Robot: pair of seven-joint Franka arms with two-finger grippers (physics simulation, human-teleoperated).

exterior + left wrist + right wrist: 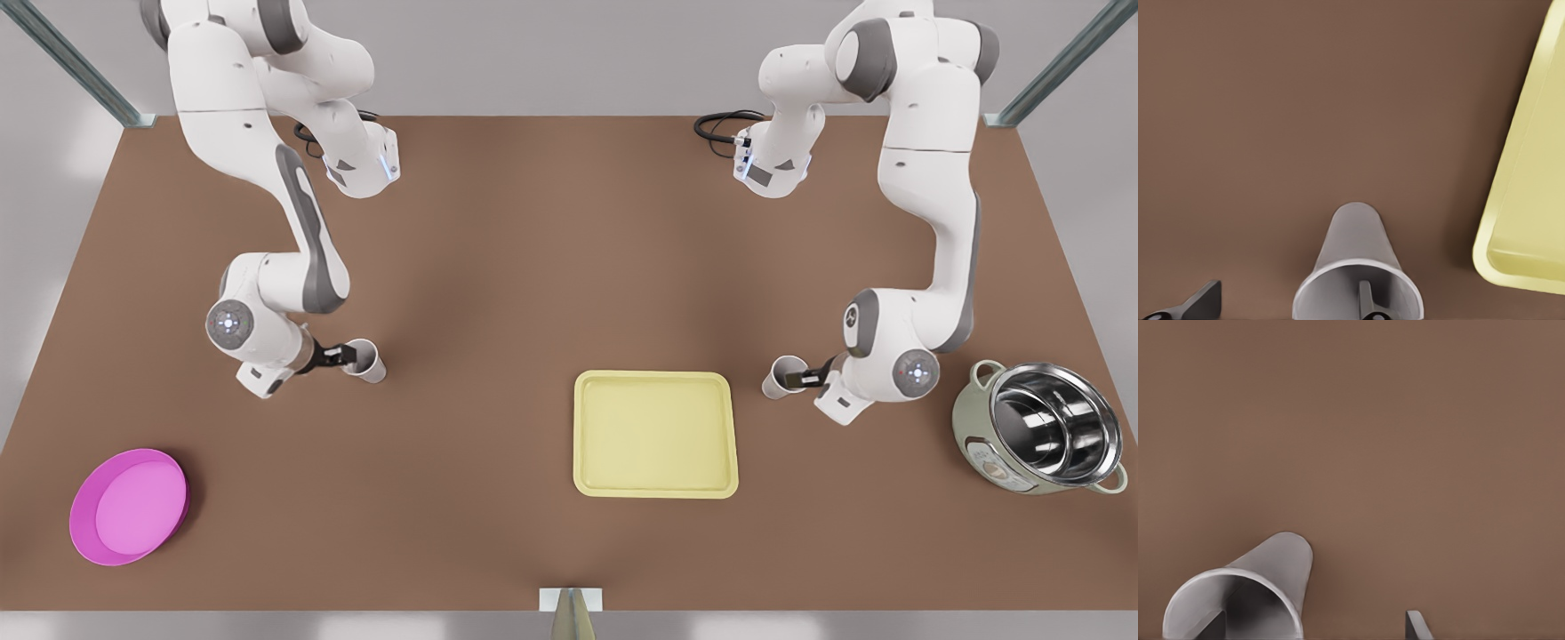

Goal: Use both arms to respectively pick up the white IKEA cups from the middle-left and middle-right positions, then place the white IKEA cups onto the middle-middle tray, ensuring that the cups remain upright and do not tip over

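The left gripper [811,377] is reaching in low from the side away from the tray [655,487], at the near cup [781,378], which is standing on the table [533,267] just beside the tray's short edge. Its jaws are spread wide and straddling the cup's wall, with one finger [1365,301] dipping inside the rim and the other waiting outside, probably so that closing will pinch the wall and keep the cup upright. The right gripper [341,355] is doing likewise at the far cup [369,363], which is sitting well apart from the tray's opposite short edge. It too is gaping wide across that cup's wall. Neither cup is being squeezed yet, and the tray is carrying nothing. Closing and lifting appear to be what is coming next.
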